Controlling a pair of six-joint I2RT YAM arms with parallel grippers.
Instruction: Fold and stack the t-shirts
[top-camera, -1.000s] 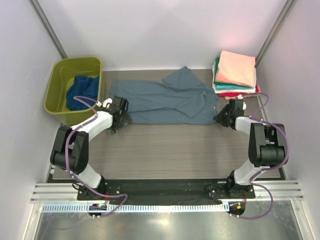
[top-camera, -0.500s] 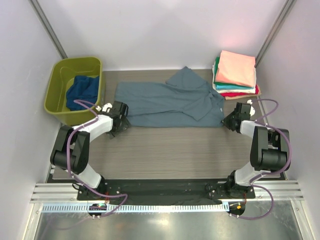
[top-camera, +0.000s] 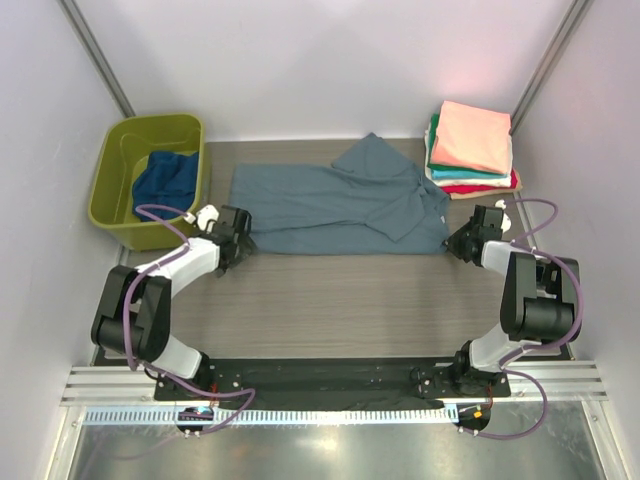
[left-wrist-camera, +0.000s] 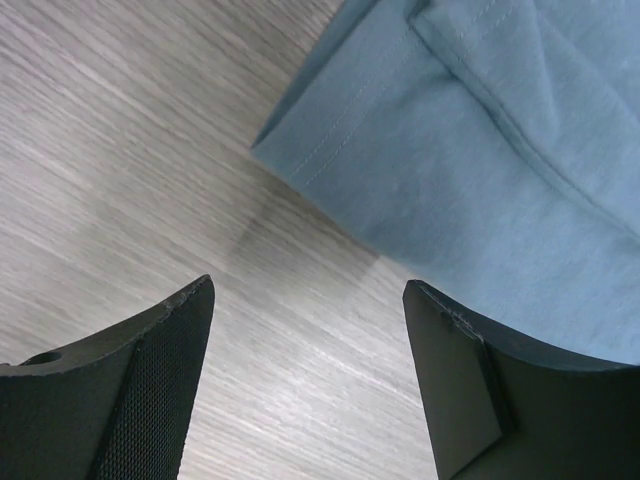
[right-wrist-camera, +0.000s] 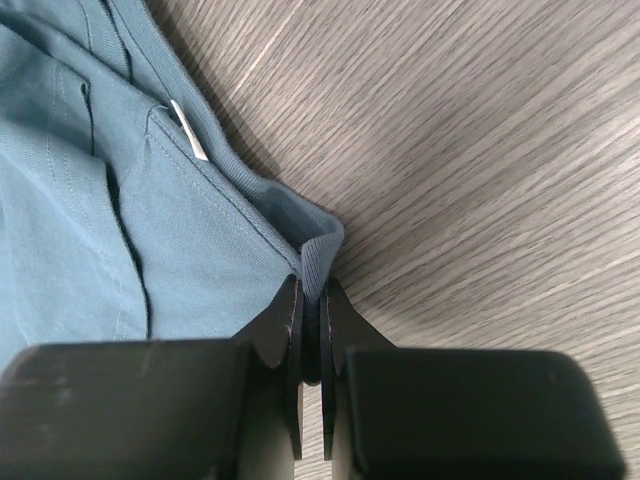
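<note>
One wood-grain table (top-camera: 340, 300) carried everything. Largest on it was the dusty grey-blue t-shirt (top-camera: 330, 205), spread lengthwise across the far half, its body folded narrow and one sleeve sticking out toward the back wall. To its left stood the olive-green tub (top-camera: 160, 120), close beside the shirt's left end, with the dark navy shirt (top-camera: 165, 178) crumpled inside. At the far right corner sat the stack of folded shirts (top-camera: 470, 160), the salmon shirt (top-camera: 472, 135) on top and teal, white and red edges showing beneath; its near edge lay just behind the grey-blue shirt's right end.

The right gripper (top-camera: 452, 243) sat low at that right end, near the stack but apart from it. Its wrist view showed the jaws closed (right-wrist-camera: 312, 290) with a fold of the shirt's (right-wrist-camera: 70, 200) ribbed edge pinched between them, a small white label (right-wrist-camera: 187, 130) stitched a little further along the same edge.

The left gripper (top-camera: 240, 232) was at the shirt's near left corner, beside the tub's near right corner. Its wrist view showed the jaws standing wide apart (left-wrist-camera: 308, 300) over bare table, holding nothing. The hemmed corner of the shirt (left-wrist-camera: 500, 150) lay just beyond the fingertips, not touching either one.
</note>
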